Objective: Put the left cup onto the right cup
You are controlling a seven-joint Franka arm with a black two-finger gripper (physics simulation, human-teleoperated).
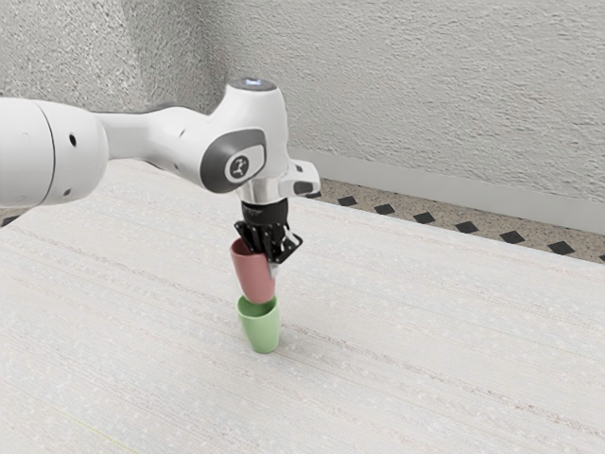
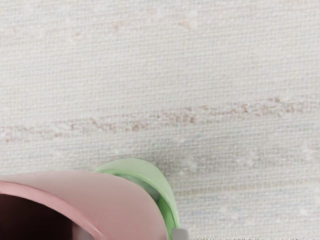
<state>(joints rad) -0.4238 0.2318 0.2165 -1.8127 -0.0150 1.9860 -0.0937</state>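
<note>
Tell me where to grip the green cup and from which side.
Probably its outer wall, from the side: the green cup stands mouth-up on the table, and the tilted pink cup, held by the hand, sits in its mouth, blocking the rim.

Pink cup (image 2: pixel 100 200) seen over green cup (image 2: pixel 152 175), pale table (image 2: pixel 200 60) behind.

The pink cup is seen close and blurred, with its dark inside exposed. The green cup is shown as a crescent of rim from about 12 to 4 o'clock around the pink cup and is partly covered by it; contact between the two cannot be told. The table is rendered in a pale woven texture. A faint brownish streak (image 2: pixel 175 117) is seen crossing it at 12 o'clock of the green cup.
</note>
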